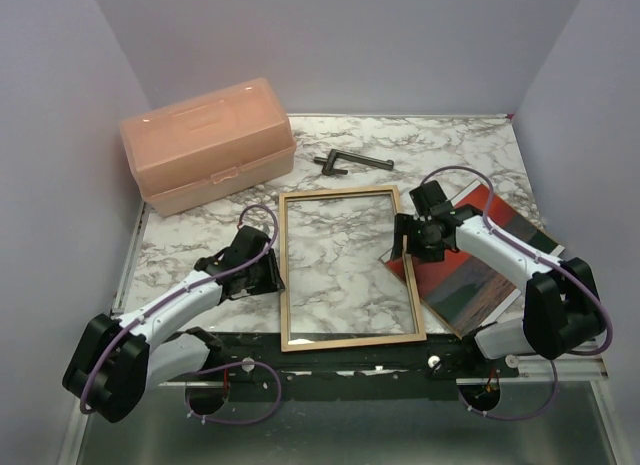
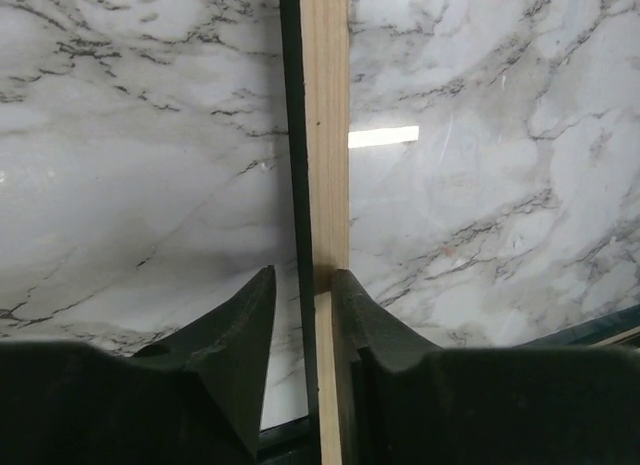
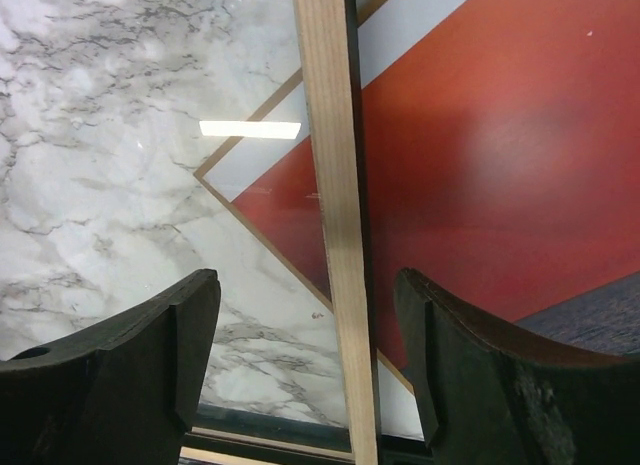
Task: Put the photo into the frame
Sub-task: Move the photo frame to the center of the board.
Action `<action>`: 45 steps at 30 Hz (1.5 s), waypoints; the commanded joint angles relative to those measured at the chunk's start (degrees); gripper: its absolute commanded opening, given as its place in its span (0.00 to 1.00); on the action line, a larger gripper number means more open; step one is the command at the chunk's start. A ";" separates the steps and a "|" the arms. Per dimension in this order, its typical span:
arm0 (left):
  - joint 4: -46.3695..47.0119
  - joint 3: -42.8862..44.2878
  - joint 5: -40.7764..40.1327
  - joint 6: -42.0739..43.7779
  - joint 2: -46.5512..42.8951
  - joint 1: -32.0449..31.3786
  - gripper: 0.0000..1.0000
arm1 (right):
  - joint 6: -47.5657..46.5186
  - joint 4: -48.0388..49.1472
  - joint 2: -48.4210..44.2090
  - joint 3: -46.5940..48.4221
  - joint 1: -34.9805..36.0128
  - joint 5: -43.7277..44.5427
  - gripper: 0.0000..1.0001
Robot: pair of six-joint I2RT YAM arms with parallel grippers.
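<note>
1. The photo (image 1: 478, 270) lies face up on the right of the table (image 1: 450, 145), not yet in the frame. Its left corner shows through the pane, under the frame's right rail.
2. The frame (image 1: 340, 192) lies flat mid-table, tan side up.
3. The left tool (image 2: 303, 280) loosely straddles the left rail, with one finger touching and a gap beside the other. The right tool (image 3: 308, 280) gapes wide around the right rail, touching nothing.
4. We judge the frame needs lifting next. Close both tools squarely on the wood — never the pane — and raise both sides together, so the photo isn't dragged.
</note>
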 commanded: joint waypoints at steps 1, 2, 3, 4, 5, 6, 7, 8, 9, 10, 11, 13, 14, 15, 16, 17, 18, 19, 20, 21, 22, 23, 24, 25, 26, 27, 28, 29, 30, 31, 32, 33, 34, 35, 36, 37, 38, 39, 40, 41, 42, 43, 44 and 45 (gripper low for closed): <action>-7.81 0.80 -0.77 0.43 -4.62 -0.57 0.37 | 1.12 0.80 0.50 -1.58 0.15 1.56 0.76; -9.01 1.20 -0.78 0.43 -6.12 -0.56 0.42 | 1.25 1.06 0.59 -1.68 0.16 1.54 0.75; -10.14 1.85 -0.79 0.43 -7.35 -0.56 0.47 | 1.29 1.12 0.86 -1.71 0.20 1.54 0.74; -11.12 2.45 -0.79 0.43 -8.67 -0.52 0.51 | 1.36 1.30 1.18 -1.83 0.19 1.54 0.74; -12.16 3.02 -0.84 0.43 -9.91 -0.57 0.54 | 1.48 1.43 1.63 -1.97 0.19 1.54 0.73; -13.01 3.71 -0.68 0.43 -11.19 -0.57 0.56 | 1.58 1.52 2.13 -2.16 0.21 1.57 0.72; -13.79 4.34 -0.55 0.43 -12.23 -0.57 0.59 | 1.68 1.72 2.49 -2.31 0.17 1.54 0.72; -14.34 5.03 -0.14 0.36 -13.41 -0.57 0.60 | 1.74 1.97 2.80 -2.55 0.20 1.54 0.71; -14.90 5.74 0.33 0.34 -14.42 -0.57 0.62 | 1.84 2.20 2.99 -2.69 0.14 0.00 0.70; -15.24 6.63 0.84 0.34 -15.56 -0.57 0.63 | 1.88 2.50 3.20 -2.85 0.19 -0.28 0.69; -15.59 7.28 1.50 0.15 -16.67 -0.55 0.64 | 1.95 2.80 3.41 -3.04 0.22 -0.66 0.69; -15.75 8.78 2.96 -0.03 -18.85 -0.57 0.67 | 1.93 3.23 3.71 -3.18 0.22 -1.65 0.66; -15.68 9.48 3.65 -0.09 -19.73 -0.53 0.68 | 1.94 3.53 3.67 -3.28 0.22 -2.33 0.61; -15.51 10.26 4.71 -0.18 -20.80 -0.56 0.68 | 1.99 3.78 3.69 -3.40 0.22 -2.86 0.55; -15.21 10.92 5.59 -0.25 -21.65 -0.57 0.69 | 2.16 4.01 3.71 -3.46 0.16 -3.34 0.49; -14.89 11.71 6.38 -0.44 -22.73 -0.57 0.70 | 2.01 4.28 3.71 -3.49 0.22 -3.90 0.46; -14.51 12.31 7.35 -0.60 -23.50 -0.57 0.72 | 1.85 4.63 3.79 -3.58 0.21 -4.69 0.43; -14.08 12.91 8.19 -0.70 -24.37 -0.57 0.72 | 1.89 4.88 3.95 -3.54 0.22 -5.22 0.40; -13.54 13.35 9.21 -0.92 -24.95 -0.57 0.73 | 1.98 5.31 4.06 -3.65 0.18 -6.06 0.38; -13.03 13.86 10.02 -1.10 -25.67 -0.57 0.74 | 1.87 5.68 4.14 -3.80 0.18 -7.00 0.37; -12.39 14.21 10.93 -1.22 -26.18 -0.53 0.74 | 1.94 6.02 4.32 -3.86 0.22 -7.50 0.37; -11.88 14.58 11.52 -1.37 -26.52 -0.55 0.75 | 2.04 6.31 4.43 -3.93 0.20 -8.04 0.37; -11.55 14.93 12.28 -1.42 -26.70 -0.57 0.75 | 2.11 6.65 4.58 -3.96 0.20 -8.61 0.37; -11.45 15.15 12.69 -1.42 -26.76 -0.57 0.76 | 2.21 7.07 4.67 -4.02 0.22 -9.25 0.36; -11.39 15.51 12.95 -1.40 -26.69 -0.57 0.76 | 2.31 7.39 4.76 -4.02 0.24 -9.79 0.36; -11.51 15.67 13.27 -1.42 -26.62 -0.57 0.76 | 2.42 7.82 4.76 -3.96 0.26 -10.60 0.36; -11.73 15.88 13.41 -1.57 -26.35 -0.57 0.76 | 2.61 8.09 4.85 -3.82 0.30 -11.01 0.36; -11.98 16.08 13.58 -1.63 -26.13 -0.54 0.76 | 2.76 8.43 4.90 -3.76 0.32 -11.71 0.36; -12.13 16.19 13.78 -1.81 -25.95 -0.56 0.76 | 2.91 8.79 5.02 -3.59 0.48 -12.04 0.36; -12.26 16.28 13.97 -1.89 -25.79 -0.53 0.76 | 3.02 9.05 5.15 -3.51 0.63 -12.37 0.36; -12.42 16.37 14.00 -1.94 -25.71 -0.57 0.76 | 3.17 9.46 5.30 -3.42 0.83 -12.63 0.36; -12.64 16.37 13.92 -2.02 -25.65 -0.56 0.76 | 3.41 9.88 5.65 -3.38 1.06 -13.06 0.36; -12.88 16.45 13.82 -2.03 -25.56 -0.57 0.76 | 3.56 10.41 5.96 -3.40 1.39 -13.57 0.36; -13.13 16.48 13.74 -2.03 -25.45 -0.57 0.76 | 3.86 10.97 6.45 -3.28 1.56 -14.21 0.36; -13.49 16.64 13.59 -2.11 -25.42 -0.57 0.76 | 4.09 11.53 6.89 -3.31 1.99 -14.85 0.36; -13.78 16.77 13.41 -2.04 -25.37 -0.54 0.76 | 4.50 11.99 7.43 -3.18 2.47 -15.19 0.36; -14.13 16.89 13.32 -2.08 -25.27 -0.55 0.76 | 4.88 12.59 7.85 -3.15 2.93 -15.56 0.37; -14.44 16.99 13.10 -2.14 -25.18 -0.57 0.76 | 5.19 13.20 8.30 -3.11 3.48 -15.80 0.37; -14.51 16.88 12.95 -2.50 -25.01 -0.57 0.77 | 5.57 13.75 8.78 -3.13 3.91 -16.02 0.37; -14.43 16.52 12.97 -3.04 -24.47 -0.57 0.79 | 5.94 14.88 9.10 -3.27 4.45 -16.55 0.37; -14.36 16.57 13.15 -3.66 -23.59 -0.46 0.80 | 6.25 15.93 9.74 -3.45 4.75 -17.69 0.37; -13.92 17.20 13.92 -3.31 -22.02 -0.48 0.80 | 6.60 16.68 10.28 -3.50 4.95 -18.75 0.37; -13.66 18.12 14.72 -2.03 -19.83 -0.52 0.80 | 7.12 17.29 10.79 -3.68 4.97 -19.41 0.38; -13.94 19.81 15.37 -0.57 -18.00 -0.56 0.81 | 7.62 18.48 10.98 -3.98 4.99 -19.81 0.38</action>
